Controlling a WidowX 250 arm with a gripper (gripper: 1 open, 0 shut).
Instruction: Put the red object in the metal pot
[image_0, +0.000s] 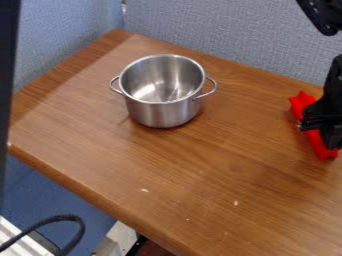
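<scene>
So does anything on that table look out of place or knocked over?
Nothing stands out. The metal pot stands upright and looks empty. The red object lies near the right edge of the view, with the end effector down on it.

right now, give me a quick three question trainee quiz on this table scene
1. True or false: the bright red plastic bar already lies inside the shiny round steel pot.
2. Where is the black end effector? A. over the pot B. down at the red bar by the right edge C. off the wooden table
3. Fill in: the pot holds ____.

Key: 1 false; 2 B; 3 nothing, its inside shows bare metal.
</scene>
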